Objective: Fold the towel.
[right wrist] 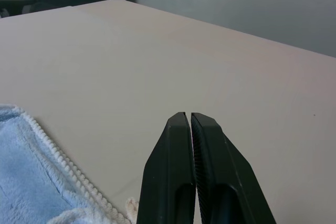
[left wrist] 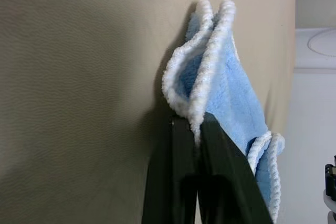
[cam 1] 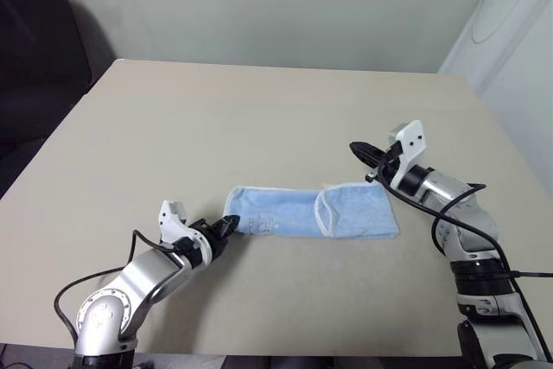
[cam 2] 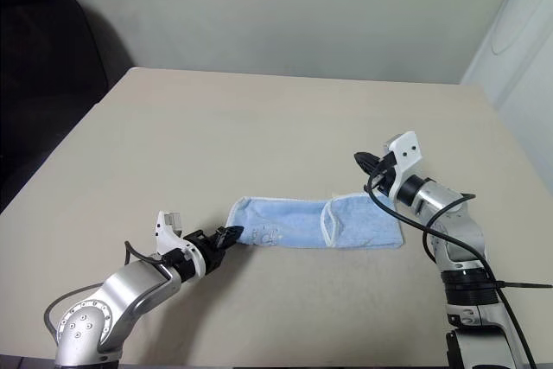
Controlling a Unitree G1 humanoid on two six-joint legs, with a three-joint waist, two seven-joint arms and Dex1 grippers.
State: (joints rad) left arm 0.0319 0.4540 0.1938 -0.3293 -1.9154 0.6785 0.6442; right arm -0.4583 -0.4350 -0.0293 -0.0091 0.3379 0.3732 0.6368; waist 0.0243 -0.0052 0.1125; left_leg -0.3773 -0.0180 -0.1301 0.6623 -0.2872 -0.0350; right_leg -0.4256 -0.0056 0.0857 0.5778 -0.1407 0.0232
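Beige table (cam 1: 259, 118) against a plain pale wall; a dark chair (cam 1: 34, 49) stands off the far left corner, and a flat white panel stands along the right side.

Towel (cam 1: 294, 212): light blue terry with whitish stitched edging, lying on the table as a long narrow strip running between the two grippers. One white-edged end crosses the strip partway along its length (cam 1: 324, 211). A small embroidered mark (cam 2: 268, 234) sits near the end closest to the left gripper.

Left gripper (cam 1: 228, 225): low over the table at the towel's left end, pointing along the strip towards the right gripper. Fingers pressed together on the towel's edge; in the left wrist view the white edging (left wrist: 202, 85) runs straight out from between the black fingertips (left wrist: 181, 145), with two layers of cloth fanning beyond them.

Right gripper (cam 1: 358, 149): raised above the table, just past the towel's right end and on its far side, apart from the cloth. Fingers pressed together, nothing between them. In the right wrist view the towel's edged corner (right wrist: 47, 182) lies below and to one side of the closed fingers (right wrist: 178, 145).
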